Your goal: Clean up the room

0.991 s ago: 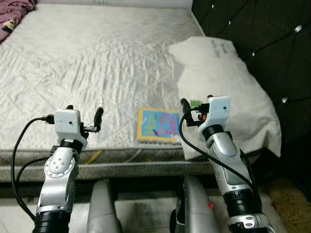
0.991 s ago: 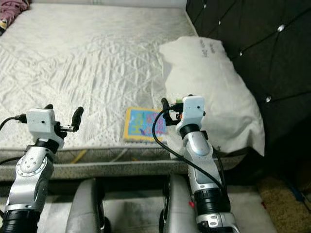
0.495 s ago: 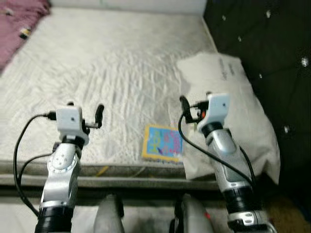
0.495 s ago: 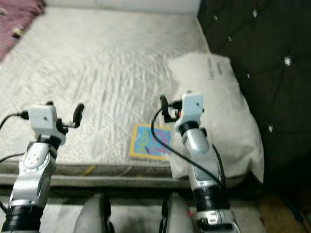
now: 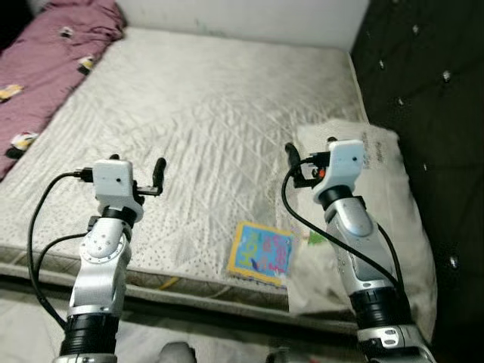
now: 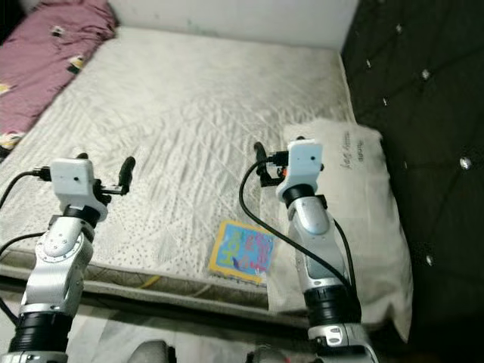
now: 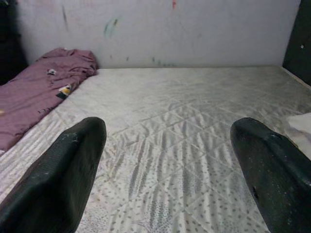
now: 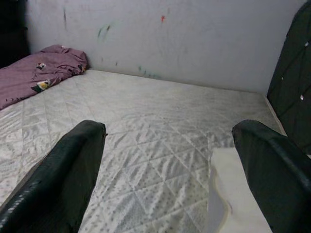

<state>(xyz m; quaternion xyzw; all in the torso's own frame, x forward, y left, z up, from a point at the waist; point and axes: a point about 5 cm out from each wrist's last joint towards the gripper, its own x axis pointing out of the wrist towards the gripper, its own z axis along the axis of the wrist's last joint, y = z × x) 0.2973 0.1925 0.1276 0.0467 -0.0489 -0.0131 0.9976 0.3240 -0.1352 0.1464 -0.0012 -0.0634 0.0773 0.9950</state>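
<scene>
A bare quilted white mattress (image 5: 204,128) takes up most of the room, a black tufted headboard (image 5: 431,98) on its right. A maroon blanket (image 5: 45,60) lies crumpled at the far left, and a white pillow (image 5: 393,227) rests by the headboard. A colourful picture book (image 5: 262,252) lies flat at the near edge, just beside the pillow. Left gripper (image 7: 165,160) and right gripper (image 8: 167,155) hover above the mattress, fingers spread wide, holding nothing.

quilted white mattress (image 5: 219,113) | black tufted headboard (image 5: 439,98) (studded) | scuffed white wall (image 8: 160,39)
</scene>
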